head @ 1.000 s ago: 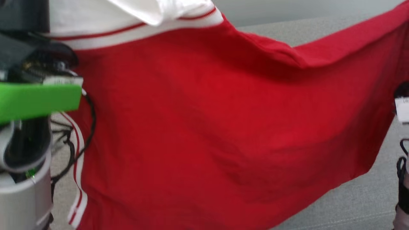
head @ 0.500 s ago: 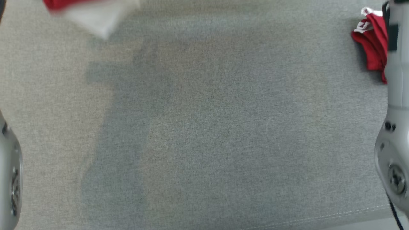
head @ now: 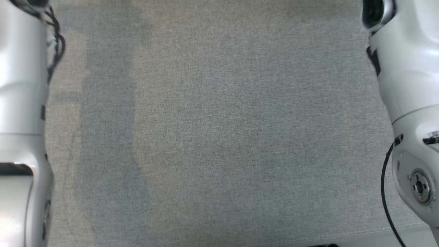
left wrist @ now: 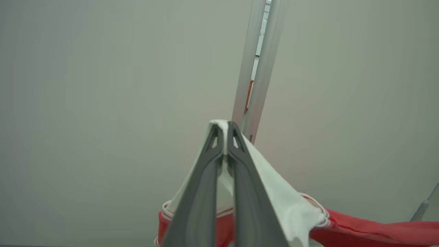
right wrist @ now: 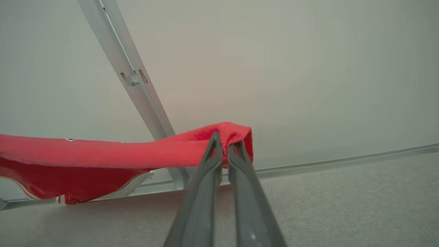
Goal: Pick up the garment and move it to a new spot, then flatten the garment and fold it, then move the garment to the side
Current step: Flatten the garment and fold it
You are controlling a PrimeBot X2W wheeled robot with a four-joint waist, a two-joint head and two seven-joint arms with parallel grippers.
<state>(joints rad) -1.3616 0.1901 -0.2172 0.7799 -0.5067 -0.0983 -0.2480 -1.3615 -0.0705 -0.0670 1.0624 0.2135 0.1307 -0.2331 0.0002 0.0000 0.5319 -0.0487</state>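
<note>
Left gripper [left wrist: 223, 125], left wrist view: two dark fingers rise from 6 o'clock and meet at their tips, clamped on a white fold of the garment [left wrist: 274, 185]. White cloth shows between the fingers and on both sides of them. It drapes toward 4 o'clock, where white-and-red trim borders the red body, which leaves the picture at 4 o'clock. More red with white trim lies at 7 o'clock, behind the fingers. The background is a pale wall [left wrist: 103, 85]. A pale metal post [left wrist: 260, 68] runs from 12 o'clock down to behind the fingertips.

Right gripper [right wrist: 224, 137], right wrist view: the fingers rise from 6 o'clock, tips pinched on a red edge of the garment [right wrist: 103, 151]. The cloth bunches over the tips at centre. From there a stretched red band runs to 9 o'clock and sags at 8 o'clock, where white trim shows. A slanted metal strut [right wrist: 130, 75] descends from 11 o'clock and passes behind the band. The grey surface [right wrist: 343, 199] spreads from 3 to 8 o'clock, below the held edge.

Head view: the pale left arm [head: 20, 103] stands at 9 o'clock and the pale right arm [head: 408, 85] at 3 o'clock, with the surface [head: 219, 137] between them. A dark cable [head: 386, 192] curves beside the right arm at 4 o'clock.
</note>
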